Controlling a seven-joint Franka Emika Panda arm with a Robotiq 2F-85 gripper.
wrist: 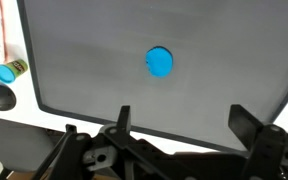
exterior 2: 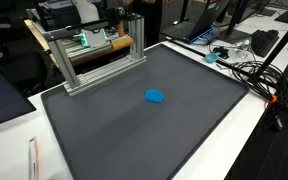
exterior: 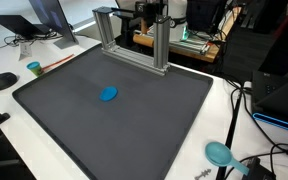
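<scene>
A small round blue object [exterior: 108,94] lies flat near the middle of a dark grey mat [exterior: 74,125] on a white table, and both exterior views show it [exterior 2: 155,96]. In the wrist view the blue object [wrist: 160,62] sits well below and ahead of my gripper [wrist: 184,122]. The two dark fingers [wrist: 122,115] stand wide apart at the bottom of that view. The gripper is open, holds nothing, and hangs high above the mat's near edge [wrist: 94,112]. Neither exterior view shows the gripper.
An aluminium frame [exterior: 134,35] [exterior 2: 94,55] stands at the mat's far edge. A teal scoop [exterior: 219,153], cables [exterior 2: 249,70], a small teal cylinder [exterior: 34,68] and a black mouse [exterior: 2,81] lie on the white table around the mat.
</scene>
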